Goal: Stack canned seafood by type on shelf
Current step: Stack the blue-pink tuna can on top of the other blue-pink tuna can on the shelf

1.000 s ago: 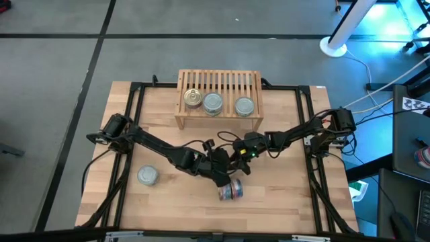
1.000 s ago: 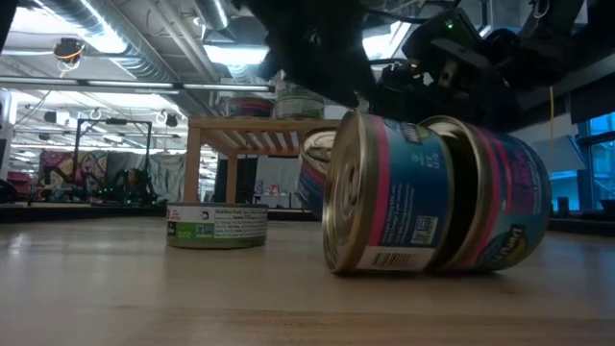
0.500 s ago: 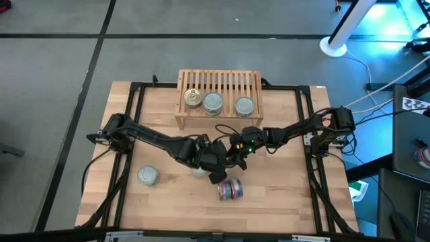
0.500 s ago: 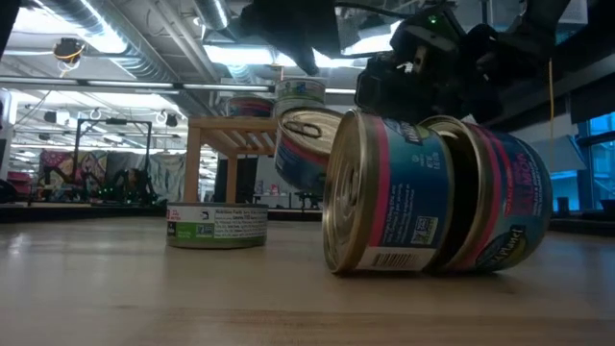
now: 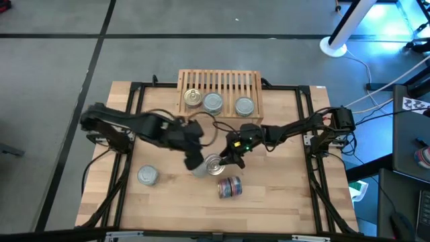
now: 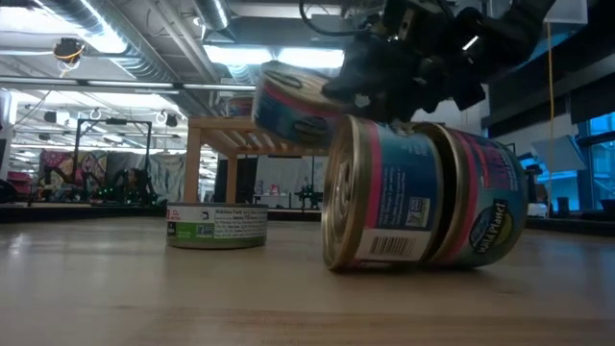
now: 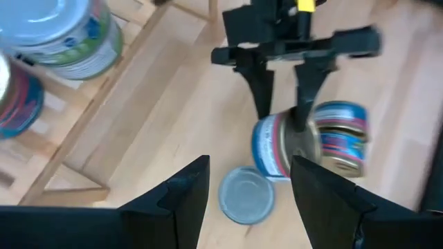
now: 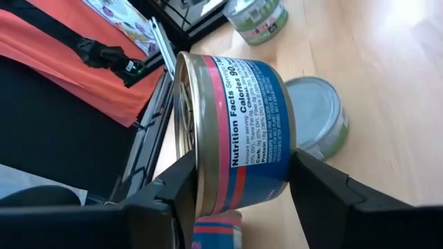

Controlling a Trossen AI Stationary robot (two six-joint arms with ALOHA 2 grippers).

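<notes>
Tin in hand, shelf beyond

Right gripper point(image 8: 239, 200) clamps a blue-red tin point(image 8: 235, 131); shelf point(image 5: 220, 82) lies farther back; left gripper point(image 7: 246, 183) open, empty.

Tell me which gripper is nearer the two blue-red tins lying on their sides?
Right. The right gripper, holding a blue-red tin, hangs just above the toppled pair; the left gripper is farther, beyond it.

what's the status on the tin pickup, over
Right gripper jaws shut on blue-red tin, lifted. Left gripper open, empty. Four tins on shelf; teal tin lies beneath.
</notes>
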